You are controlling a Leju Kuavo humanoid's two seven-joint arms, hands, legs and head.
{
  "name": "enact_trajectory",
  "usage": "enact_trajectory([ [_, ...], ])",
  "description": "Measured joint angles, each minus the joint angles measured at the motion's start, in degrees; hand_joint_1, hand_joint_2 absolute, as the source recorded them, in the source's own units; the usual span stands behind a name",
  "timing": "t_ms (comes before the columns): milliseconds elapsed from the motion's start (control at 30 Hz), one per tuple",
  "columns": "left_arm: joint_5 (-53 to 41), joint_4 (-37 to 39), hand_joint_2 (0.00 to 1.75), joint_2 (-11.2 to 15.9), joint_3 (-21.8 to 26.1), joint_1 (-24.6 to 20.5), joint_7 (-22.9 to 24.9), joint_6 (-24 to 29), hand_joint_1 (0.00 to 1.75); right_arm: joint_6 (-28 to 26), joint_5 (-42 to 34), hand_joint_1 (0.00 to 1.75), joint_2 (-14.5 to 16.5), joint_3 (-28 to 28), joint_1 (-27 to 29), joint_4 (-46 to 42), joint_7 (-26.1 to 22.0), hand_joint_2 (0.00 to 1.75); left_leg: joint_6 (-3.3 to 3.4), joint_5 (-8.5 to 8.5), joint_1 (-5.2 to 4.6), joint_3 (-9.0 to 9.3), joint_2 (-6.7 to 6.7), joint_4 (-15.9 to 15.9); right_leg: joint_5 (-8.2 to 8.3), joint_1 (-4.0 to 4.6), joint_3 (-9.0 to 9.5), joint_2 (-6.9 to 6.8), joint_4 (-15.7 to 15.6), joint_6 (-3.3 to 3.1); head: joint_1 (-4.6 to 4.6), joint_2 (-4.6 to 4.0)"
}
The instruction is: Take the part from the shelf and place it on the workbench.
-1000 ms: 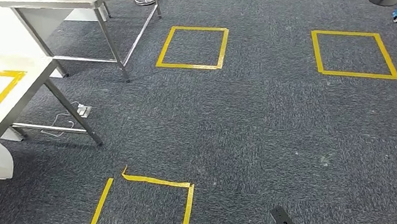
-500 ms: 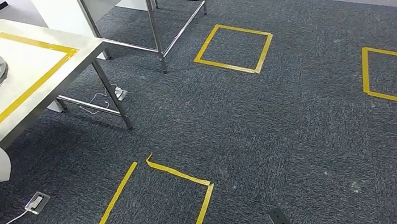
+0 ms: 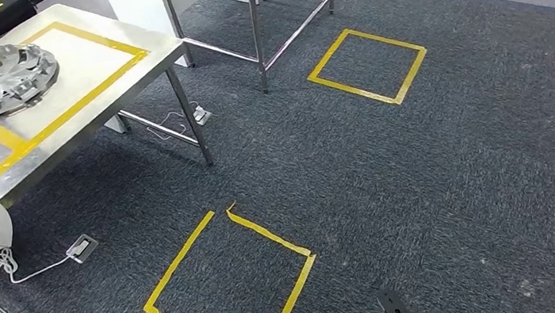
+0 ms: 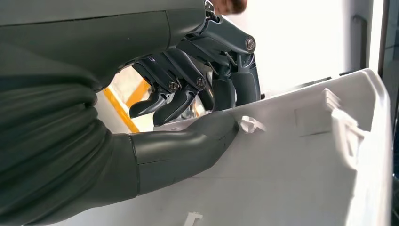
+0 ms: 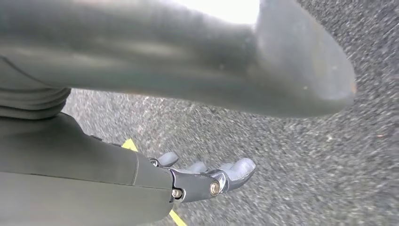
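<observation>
I'm swinging the view left; the workbench (image 3: 89, 76) is sliding in, ahead-left of my left hand (image 4: 188, 103), fingers clamping the white part (image 4: 301, 155); right hand (image 5: 207, 181) hanging spread.

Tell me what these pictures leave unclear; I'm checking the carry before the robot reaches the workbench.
- White part: cut off by the left wrist view's edges; the left hand covers part of it, so its whole shape is unknown.
- Right hand: in the right wrist view, blurred, partly behind the thumb.
- Workbench: far end cut off in the head view.

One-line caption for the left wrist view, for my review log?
Left hand grips a white moulded plastic part, thumb pressed on its face, fingers curled over its edge.
</observation>
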Motion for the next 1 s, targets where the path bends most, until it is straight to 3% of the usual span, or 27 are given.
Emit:
enact_trajectory([
  [33,-0.01,0.02,1.75,-0.04,0.00,-0.13,-0.01,0.00,1.75,0.00,-0.01,0.00,0.00,0.00,0.00,0.00,-0.01,0.00,0.38,-0.06,-0.26,0.31,0.23,-0.79,-0.06,0.11,0.08,-0.58,-0.01,0.21,0.05,0.00],
  [100,-0.01,0.04,1.75,-0.02,0.00,-0.16,0.00,0.01,1.75,0.00,-0.02,0.00,0.00,0.00,-0.05,0.00,-0.02,0.00,0.99,0.28,-0.16,0.27,-1.21,-1.07,-0.25,0.18,0.28,-1.61,-0.08,0.74,0.13,0.00],
  [167,-0.02,0.01,1.75,-0.08,0.01,-0.25,-0.05,0.02,1.75,0.00,-0.02,0.00,0.01,0.00,-0.13,0.00,-0.10,0.00,1.61,0.68,0.31,0.40,-2.45,-1.49,-1.65,0.05,-0.30,0.27,1.69,1.38,0.21,0.00],
  [233,-0.02,0.02,1.75,-0.39,0.01,-0.31,-0.10,0.02,1.75,0.00,-0.03,0.00,0.03,0.00,-0.06,0.00,-0.17,0.00,2.07,0.96,0.61,0.34,-3.62,-1.67,-4.99,-0.22,-3.09,3.68,7.96,1.90,0.38,0.00],
  [300,-0.02,0.12,1.75,-0.72,0.00,-0.11,-0.07,0.02,1.75,0.00,-0.04,0.00,0.02,0.00,0.12,0.00,-0.11,0.00,2.23,1.09,0.67,0.07,-5.05,-1.59,-7.78,-0.40,-6.75,4.92,15.31,2.20,0.48,0.00],
  [333,-0.02,0.18,1.75,-0.83,0.00,0.02,-0.07,0.02,1.75,0.00,-0.04,0.00,0.01,0.00,0.16,0.00,-0.10,0.00,2.20,1.13,0.71,-0.03,-5.84,-1.50,-7.82,-0.48,-7.64,5.06,16.84,2.31,0.50,0.00],
  [367,-0.02,0.22,1.75,-0.88,0.00,0.12,-0.07,0.02,1.75,0.00,-0.04,0.00,0.00,0.00,0.16,0.00,-0.09,0.00,2.11,1.14,0.80,-0.09,-6.60,-1.36,-6.74,-0.57,-7.38,5.15,16.07,2.38,0.50,0.00],
  [433,-0.02,0.25,1.75,-0.92,0.00,0.17,-0.07,0.02,1.75,0.00,-0.04,0.00,0.00,0.00,0.11,0.00,-0.14,0.00,1.72,1.02,1.04,-0.20,-8.01,-0.87,-2.66,-0.98,-3.94,6.18,8.86,2.57,0.52,0.00],
  [467,-0.02,0.23,1.75,-0.93,0.01,0.13,-0.08,0.02,1.75,0.00,-0.04,0.00,0.01,0.00,0.09,0.00,-0.16,0.00,1.34,0.92,1.07,-0.43,-8.71,-0.52,-1.31,-1.20,-2.08,7.53,5.03,2.72,0.53,0.00],
  [533,-0.02,0.19,1.75,-0.96,0.02,0.08,-0.08,0.03,1.75,0.01,-0.04,0.00,0.02,0.00,0.09,0.01,-0.11,0.00,0.44,0.99,1.08,-1.02,-9.96,-0.13,-0.45,-1.44,-0.22,9.14,1.11,2.71,0.53,0.00],
  [600,-0.02,0.18,1.75,-0.88,0.02,0.09,-0.08,0.03,1.75,0.01,-0.05,0.00,0.03,-0.01,0.06,0.01,-0.04,0.00,-0.49,1.43,1.23,-1.53,-11.13,-0.39,-0.42,-1.33,-0.14,8.35,0.76,2.03,0.55,0.00],
  [633,-0.02,0.18,1.75,-0.76,0.03,0.12,-0.08,0.03,1.75,0.00,-0.05,0.00,0.03,-0.02,-0.02,0.01,-0.04,0.00,-0.83,1.44,1.26,-1.76,-10.65,-0.34,-0.22,-1.30,-0.11,7.73,0.58,1.60,0.53,0.00],
  [700,-0.02,0.20,1.75,-0.50,0.04,0.03,-0.08,0.04,1.75,0.00,-0.06,0.00,0.03,-0.02,-0.09,0.01,-0.12,0.00,-1.32,-0.18,1.17,-3.14,-7.60,2.23,0.14,-1.34,-0.03,6.50,0.18,0.75,0.10,0.00],
  [733,-0.02,0.22,1.75,-0.47,0.04,-0.01,-0.08,0.04,1.75,0.00,-0.05,0.00,0.02,-0.02,-0.02,0.00,-0.15,0.00,-1.49,-1.85,1.12,-4.44,-5.72,5.25,0.18,-1.27,-0.02,5.88,0.11,0.52,-0.14,0.00],
  [767,-0.02,0.28,1.75,-0.51,0.04,-0.03,-0.07,0.04,1.75,0.00,-0.05,0.00,0.02,-0.02,0.10,0.00,-0.15,0.00,-1.66,-3.69,1.13,-6.14,-4.66,9.03,0.16,-1.21,-0.05,5.22,0.09,0.37,-0.35,0.00],
  [833,-0.02,0.43,1.75,-0.63,0.04,0.21,-0.08,0.04,1.75,0.01,-0.05,0.00,0.02,-0.02,0.25,0.00,-0.15,0.00,-1.87,-5.64,1.20,-8.63,-4.15,14.75,0.09,-1.16,-0.09,3.91,0.10,0.28,-0.40,0.00],
  [867,0.02,0.49,1.75,-0.62,0.04,0.36,-0.08,0.04,1.75,0.01,-0.12,0.00,0.02,-0.03,0.25,0.00,-0.10,0.00,-1.89,-5.17,1.21,-8.53,-4.10,14.89,0.06,-1.16,-0.08,3.37,0.11,0.28,-0.40,0.00],
  [900,0.06,0.49,1.75,-0.58,0.04,0.46,-0.08,0.04,1.75,0.02,-0.26,0.00,0.02,-0.05,0.21,0.00,0.00,0.00,-1.85,-3.80,1.21,-7.27,-4.00,12.78,0.02,-1.16,-0.04,2.92,0.12,0.33,-0.40,0.00],
  [933,0.11,0.43,1.75,-0.49,0.05,0.52,-0.09,0.04,1.75,0.02,-0.42,0.00,0.02,-0.12,0.15,0.00,0.17,0.00,-1.73,-2.03,1.20,-5.21,-3.77,9.16,-0.04,-1.16,0.04,2.54,0.13,0.42,-0.40,0.00],
  [1000,0.25,0.20,1.75,-0.19,0.07,0.57,-0.08,0.04,1.75,0.01,-0.77,0.00,0.02,-0.37,0.04,0.00,0.52,0.00,-1.23,-0.04,0.93,-1.21,-3.11,2.12,-0.16,-0.98,0.11,1.86,0.16,0.85,-0.40,0.00],
])
